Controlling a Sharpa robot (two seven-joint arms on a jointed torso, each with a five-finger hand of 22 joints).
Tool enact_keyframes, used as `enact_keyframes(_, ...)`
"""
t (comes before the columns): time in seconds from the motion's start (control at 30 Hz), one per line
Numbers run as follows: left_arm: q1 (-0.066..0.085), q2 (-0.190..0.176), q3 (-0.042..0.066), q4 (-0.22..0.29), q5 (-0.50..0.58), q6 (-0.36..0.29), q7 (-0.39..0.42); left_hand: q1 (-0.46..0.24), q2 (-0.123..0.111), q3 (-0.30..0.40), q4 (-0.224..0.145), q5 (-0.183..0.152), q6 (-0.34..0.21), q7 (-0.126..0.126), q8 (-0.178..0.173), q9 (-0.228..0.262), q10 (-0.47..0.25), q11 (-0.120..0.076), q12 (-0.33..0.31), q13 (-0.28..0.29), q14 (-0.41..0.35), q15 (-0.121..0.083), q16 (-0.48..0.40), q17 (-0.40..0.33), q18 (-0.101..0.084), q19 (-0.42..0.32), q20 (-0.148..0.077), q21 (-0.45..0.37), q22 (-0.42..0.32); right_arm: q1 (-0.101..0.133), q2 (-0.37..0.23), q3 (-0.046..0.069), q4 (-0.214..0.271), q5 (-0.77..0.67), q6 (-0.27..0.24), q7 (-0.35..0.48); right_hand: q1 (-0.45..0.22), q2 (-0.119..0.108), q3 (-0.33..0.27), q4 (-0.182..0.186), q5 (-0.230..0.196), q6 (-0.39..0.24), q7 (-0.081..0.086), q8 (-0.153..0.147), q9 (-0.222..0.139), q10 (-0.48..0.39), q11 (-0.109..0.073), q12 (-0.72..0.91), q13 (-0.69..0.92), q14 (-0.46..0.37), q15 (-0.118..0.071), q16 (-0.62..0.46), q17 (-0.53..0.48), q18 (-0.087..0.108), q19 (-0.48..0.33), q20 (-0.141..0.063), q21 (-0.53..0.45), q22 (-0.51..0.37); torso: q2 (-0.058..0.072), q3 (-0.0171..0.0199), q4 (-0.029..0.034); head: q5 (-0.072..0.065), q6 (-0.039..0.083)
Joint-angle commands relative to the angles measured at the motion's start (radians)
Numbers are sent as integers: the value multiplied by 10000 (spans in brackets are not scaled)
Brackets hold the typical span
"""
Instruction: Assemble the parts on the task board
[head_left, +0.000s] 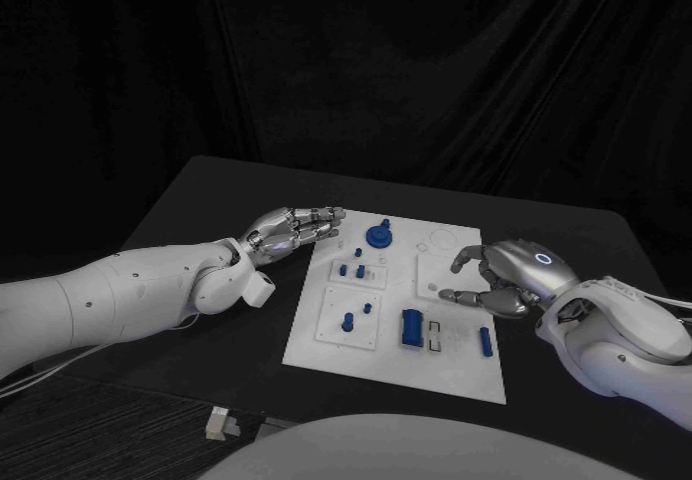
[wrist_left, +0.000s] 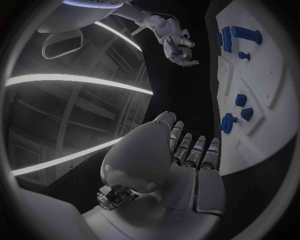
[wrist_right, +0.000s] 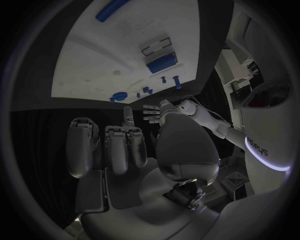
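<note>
The white task board (head_left: 433, 372) lies mid-table. On it stand a blue round knob (head_left: 378, 236), several small blue pegs such as one near the far side (head_left: 343, 269), a blue block (head_left: 413, 328) and a blue bar (head_left: 483, 343). My left hand (head_left: 293, 230) hovers at the board's far left corner with its fingers stretched out and apart, holding nothing. In the left wrist view that hand (wrist_left: 181, 165) points past the knob (wrist_left: 228, 122). My right hand (head_left: 505, 277) arches over the board's right edge, fingers loosely bent and empty. The right wrist view shows its fingers (wrist_right: 119, 145) apart, with the board (wrist_right: 112, 55) beyond.
The black table (head_left: 216, 200) extends left of the board and ends in a front edge close to me. A small white object (head_left: 218, 422) sits at the front left edge. A dark curtain closes the back.
</note>
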Motion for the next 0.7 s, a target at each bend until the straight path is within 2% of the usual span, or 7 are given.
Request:
enact_keyframes(0.03,-14,20,10,11,74,99,250,-26,-34,62,-11,42,-7,50,33,10,1,49,39,3,-7,78,66,16,-133,55,0,-10,7,114,-54,-8,-57,792,829,-795,188,60,49,21,565,175,-9,120,136,1080,-30,25,2628,1052,-25,24,2635,-116,307,-73,-302,2063,-3,-4,11,-17,0)
enact_keyframes(0.27,-14,42,10,1,74,120,234,-61,-55,133,-18,44,48,79,46,17,42,103,87,11,-10,61,73,16,-124,55,1,-10,-5,230,-14,-10,-385,1559,2362,-1693,677,187,119,-70,664,1148,-160,347,425,1080,-43,25,2628,1052,-26,24,2635,-45,156,-61,-618,1965,-6,-11,13,-13,0)
enact_keyframes(0.3,-14,46,10,-1,74,121,236,-61,-55,133,-18,44,48,79,46,17,42,103,87,11,-10,61,73,16,-124,55,1,-10,-5,237,-4,-10,-435,1634,2610,-1825,762,223,99,-35,437,1918,-352,338,525,1080,-202,25,2628,1052,-144,24,2635,-45,165,-139,-594,1972,-6,-10,11,-24,0)
enact_keyframes(0.37,-15,50,10,-2,74,119,243,-61,-55,133,-18,44,48,79,46,17,42,103,87,11,-10,61,73,16,-124,55,1,-10,-5,245,21,-11,-514,1730,2954,-2006,1042,190,123,-161,66,2382,-482,84,522,1080,-302,25,2628,1052,-242,24,2635,-52,182,-241,-555,1984,-3,-7,12,-47,0)
enact_keyframes(0.4,-15,50,10,1,74,118,247,-66,-58,144,-19,44,18,83,44,14,47,109,92,12,-10,59,74,16,-124,53,2,-11,-10,245,41,-11,-556,1778,3150,-2139,1395,190,245,-302,-494,3121,-674,-308,473,1080,-474,25,2628,1052,-407,24,2635,-91,246,-381,-402,2030,-2,-4,12,-53,0)
enact_keyframes(0.5,-15,38,10,14,74,111,261,-66,-58,144,-19,44,18,83,44,14,47,109,92,12,-10,59,74,16,-124,53,2,-11,-10,240,80,-12,-609,1833,3495,-2392,1428,121,280,-277,-976,3724,-751,-791,479,1080,-550,25,2628,1052,-481,24,2635,-160,376,-471,-88,2123,10,-4,11,-64,0)
enact_keyframes(0.7,-15,28,10,22,74,108,269,-74,-69,169,-26,46,6,73,39,12,55,130,100,12,-5,58,82,17,-123,60,1,-9,-4,224,154,-14,-660,1875,4271,-2965,693,140,77,22,-1410,4394,-844,-1041,724,1080,-622,25,2628,1052,-547,24,2635,-164,387,-541,-42,2129,20,-2,9,-74,0)
